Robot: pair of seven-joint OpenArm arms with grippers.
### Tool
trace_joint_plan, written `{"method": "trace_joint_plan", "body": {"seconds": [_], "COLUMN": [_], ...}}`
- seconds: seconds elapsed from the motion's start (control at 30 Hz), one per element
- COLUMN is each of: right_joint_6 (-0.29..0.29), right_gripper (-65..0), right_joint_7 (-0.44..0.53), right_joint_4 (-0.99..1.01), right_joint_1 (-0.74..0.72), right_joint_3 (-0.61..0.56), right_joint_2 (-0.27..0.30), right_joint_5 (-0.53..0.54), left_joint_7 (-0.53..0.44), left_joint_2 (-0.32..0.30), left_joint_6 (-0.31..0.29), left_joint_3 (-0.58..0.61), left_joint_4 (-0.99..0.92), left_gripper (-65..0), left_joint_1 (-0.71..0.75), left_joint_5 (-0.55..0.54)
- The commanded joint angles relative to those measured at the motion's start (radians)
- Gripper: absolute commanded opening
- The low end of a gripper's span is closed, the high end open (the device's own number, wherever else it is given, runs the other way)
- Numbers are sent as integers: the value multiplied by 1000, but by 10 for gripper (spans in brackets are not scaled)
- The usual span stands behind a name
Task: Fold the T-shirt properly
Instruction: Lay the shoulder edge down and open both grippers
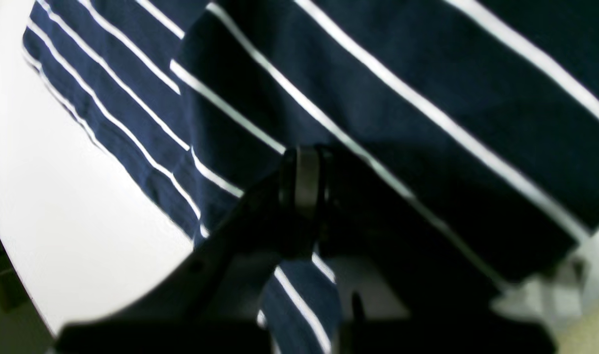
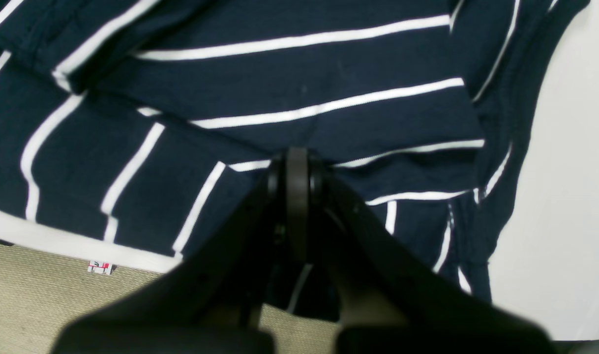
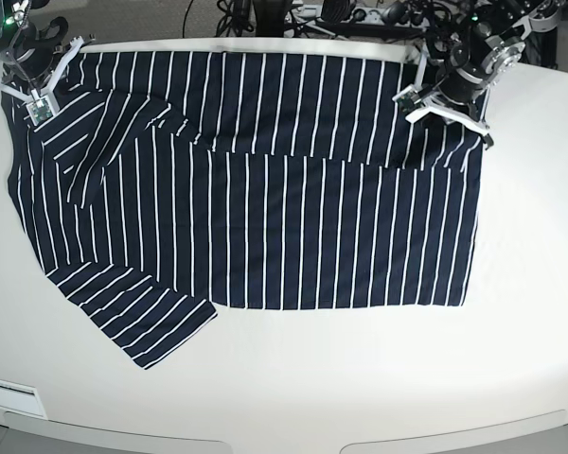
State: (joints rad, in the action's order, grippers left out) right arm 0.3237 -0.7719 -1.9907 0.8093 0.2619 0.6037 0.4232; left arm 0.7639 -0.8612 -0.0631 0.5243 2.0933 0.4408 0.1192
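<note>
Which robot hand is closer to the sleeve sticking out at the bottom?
Right. The right gripper sits on the sleeve's side; the left gripper pinches the T-shirt's opposite far corner.

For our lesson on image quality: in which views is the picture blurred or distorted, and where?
Left wrist: the dark navy, white-striped cloth T-shirt is softly blurred, the black left gripper dark and unfocused. Right wrist: only the dark gripper is unfocused. Base: sharp, evenly lit, white table edge bowed.

Striped T-shirt point(image 3: 265, 218) spread on the table point(image 3: 360, 378)

Dark navy with white stripes, far edge folded over, one sleeve splayed near-left.
</note>
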Motion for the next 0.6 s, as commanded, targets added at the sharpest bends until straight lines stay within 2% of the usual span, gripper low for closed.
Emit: {"method": "trace_joint_plan", "body": {"seconds": [0.0, 0.17, 0.3, 0.4, 0.57], "right_joint_6": [21, 40, 40, 40, 39], "right_gripper": [-650, -650, -650, -650, -650], "right_joint_7": [-43, -69, -114, -115, -109], "right_joint_4": [-6, -6, -6, -6, -6], "right_joint_1": [13, 13, 14, 30, 29], "right_joint_3": [3, 3, 5, 16, 21], "right_joint_2": [12, 12, 13, 15, 14], "right_joint_5": [6, -14, -39, -39, -31], "left_joint_7": [66, 118, 120, 135, 146], "left_joint_2": [-9, -12, -51, -73, -72], "left_joint_6": [-57, -57, -57, -57, -57], "left_joint_3": [16, 16, 16, 16, 16], "left_joint_4": [0, 1, 1, 2, 15], "left_gripper": [-650, -650, -650, -650, -650], "left_joint_1": [25, 33, 33, 33, 32], "left_joint_5": [-65, -61, -42, -48, -49]}}
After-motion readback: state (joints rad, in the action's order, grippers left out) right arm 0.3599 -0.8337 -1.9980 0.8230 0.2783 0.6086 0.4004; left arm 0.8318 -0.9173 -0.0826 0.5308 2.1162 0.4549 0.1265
